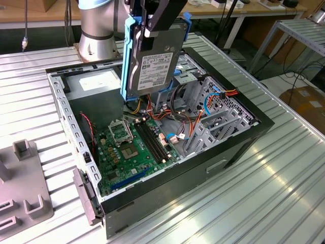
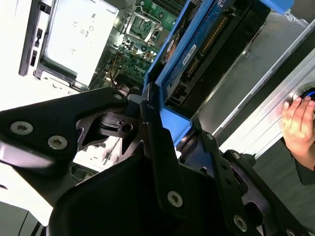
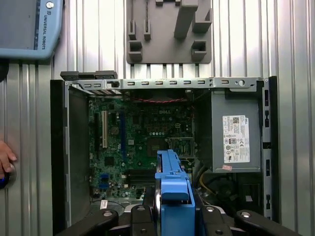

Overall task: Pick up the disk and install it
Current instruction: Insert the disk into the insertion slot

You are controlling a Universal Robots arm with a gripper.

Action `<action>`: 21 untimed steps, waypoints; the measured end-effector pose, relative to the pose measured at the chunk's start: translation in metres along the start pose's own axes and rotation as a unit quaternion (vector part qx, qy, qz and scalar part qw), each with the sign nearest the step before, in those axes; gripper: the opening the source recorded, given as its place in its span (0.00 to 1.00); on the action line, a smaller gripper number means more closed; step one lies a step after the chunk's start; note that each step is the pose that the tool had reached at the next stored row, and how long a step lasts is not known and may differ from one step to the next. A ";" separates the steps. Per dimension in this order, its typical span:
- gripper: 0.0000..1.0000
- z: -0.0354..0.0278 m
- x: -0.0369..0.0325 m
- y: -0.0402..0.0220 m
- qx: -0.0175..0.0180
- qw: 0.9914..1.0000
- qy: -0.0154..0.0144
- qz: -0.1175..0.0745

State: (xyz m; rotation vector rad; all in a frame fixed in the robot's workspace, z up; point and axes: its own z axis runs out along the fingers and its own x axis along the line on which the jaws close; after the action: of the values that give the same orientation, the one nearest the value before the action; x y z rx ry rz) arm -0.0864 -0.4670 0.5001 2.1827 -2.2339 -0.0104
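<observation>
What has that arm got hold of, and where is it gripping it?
The gripper holds the disk, clamped at its upper end across its thickness; the disk hangs upright above the open computer case.

Silver-grey arm (image 1: 96,30), black angular tool (image 2: 172,120), silver screw heads (image 2: 175,198)

We lose the arm (image 1: 96,25) at the exterior view's top edge; the disk (image 1: 152,61) hides the far side of the case (image 1: 238,152) from us; a hand (image 2: 298,123) is cropped.
</observation>
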 end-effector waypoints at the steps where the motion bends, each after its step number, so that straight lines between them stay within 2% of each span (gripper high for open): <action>1: 0.37 0.0000 0.0016 -0.0001 0.000 1.000 0.000 0.000; 9: 0.37 0.0002 0.0116 -0.0005 0.000 1.000 0.000 0.000; 14: 0.37 0.0005 0.0124 -0.0049 0.000 1.000 0.000 0.000; 19: 0.37 0.0008 0.0126 -0.0124 0.000 1.000 0.000 0.000; 21: 0.37 0.0008 0.0145 -0.0138 0.000 1.000 0.000 0.000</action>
State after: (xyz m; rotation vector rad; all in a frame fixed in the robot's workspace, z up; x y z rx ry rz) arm -0.0729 -0.4818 0.4991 2.1828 -2.2337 -0.0104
